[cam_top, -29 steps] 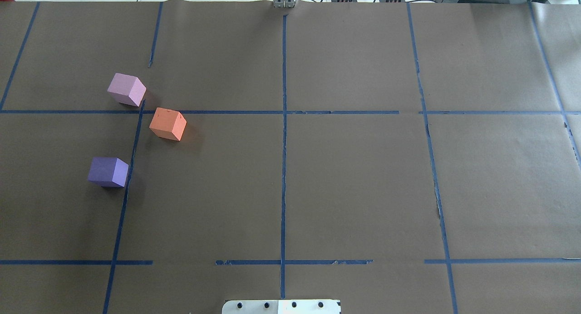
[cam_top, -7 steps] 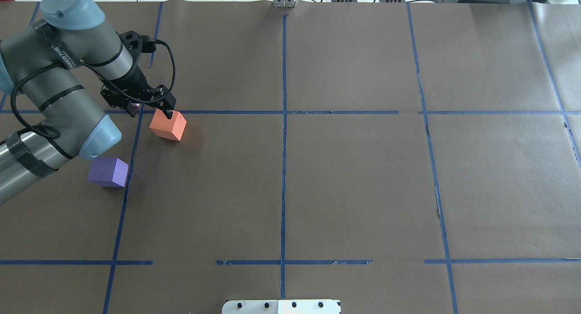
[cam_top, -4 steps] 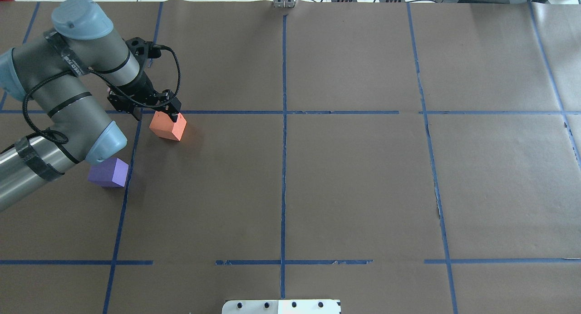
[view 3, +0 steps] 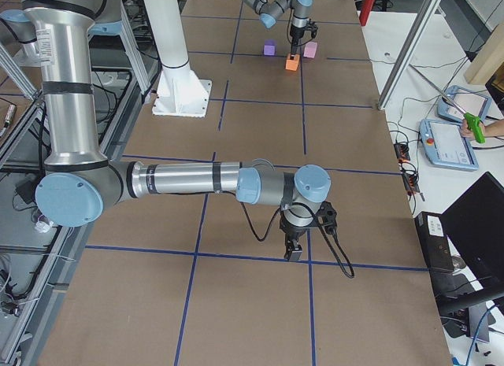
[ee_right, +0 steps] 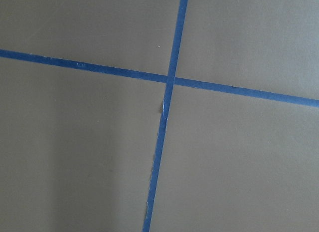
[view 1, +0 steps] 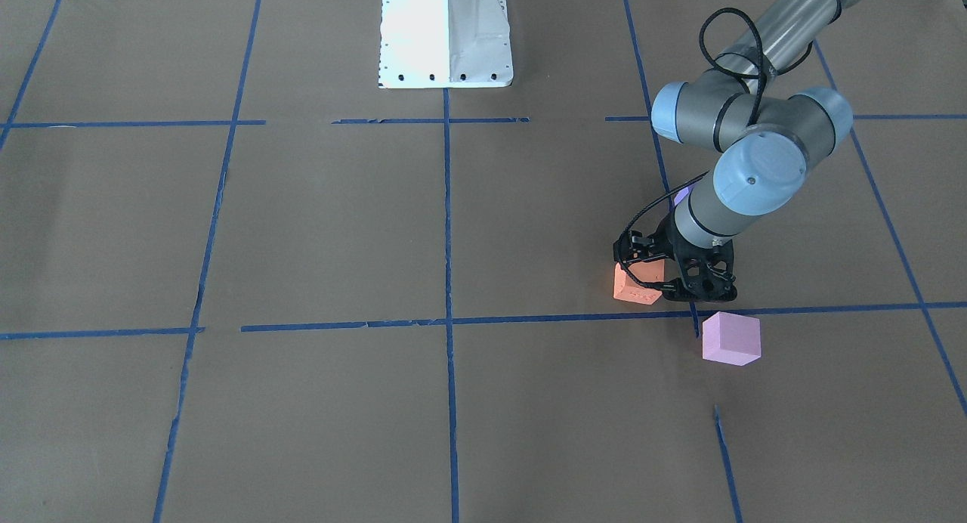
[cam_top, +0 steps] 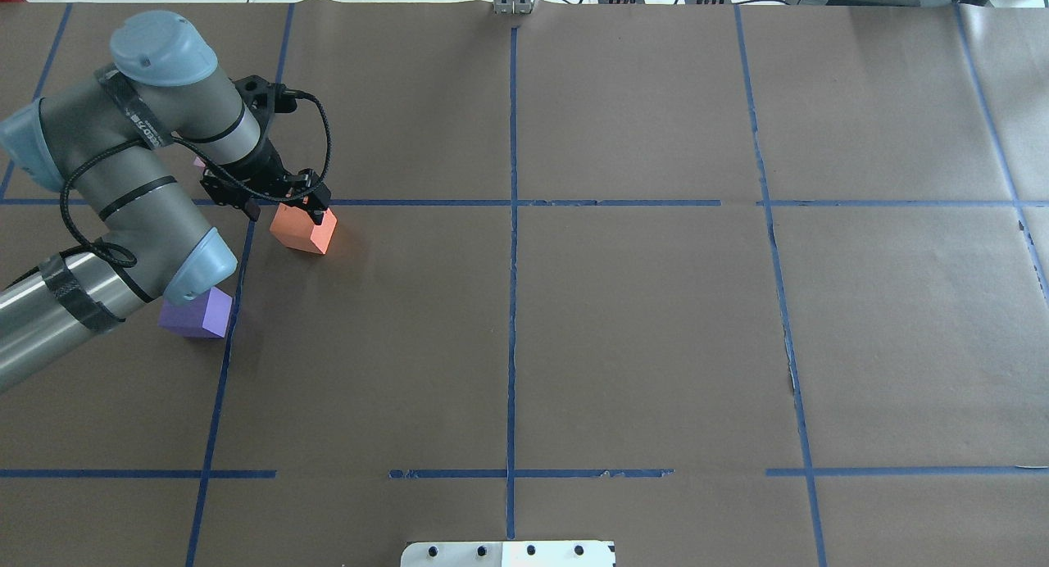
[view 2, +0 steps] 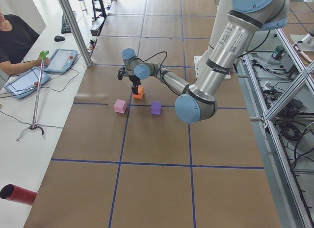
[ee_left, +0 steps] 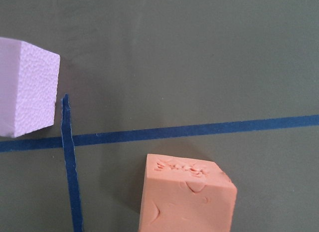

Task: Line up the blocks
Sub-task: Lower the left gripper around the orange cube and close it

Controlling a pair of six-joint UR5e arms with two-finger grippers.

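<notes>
The orange block (cam_top: 305, 233) sits just this side of a blue tape line; it also shows in the front view (view 1: 634, 289) and low in the left wrist view (ee_left: 187, 199). My left gripper (cam_top: 284, 213) is open and hovers right over it, jaws spread, holding nothing. The pale pink-lilac block (view 1: 730, 338) lies beyond the tape line, mostly hidden by my arm in the overhead view, and at the left edge of the wrist view (ee_left: 25, 87). The blue-violet block (cam_top: 201, 317) sits nearer me, partly under my elbow. My right gripper (view 3: 295, 248) hangs over bare table far from the blocks; I cannot tell its state.
Brown paper with a blue tape grid (cam_top: 512, 202) covers the table. The robot's white base (view 1: 446, 35) stands at the near edge. Operators' tablets (view 2: 61, 59) lie beyond the far side of the table.
My left arm came in from the left and over the last second shifted right and lower over the orange block. The three blocks have not moved.
</notes>
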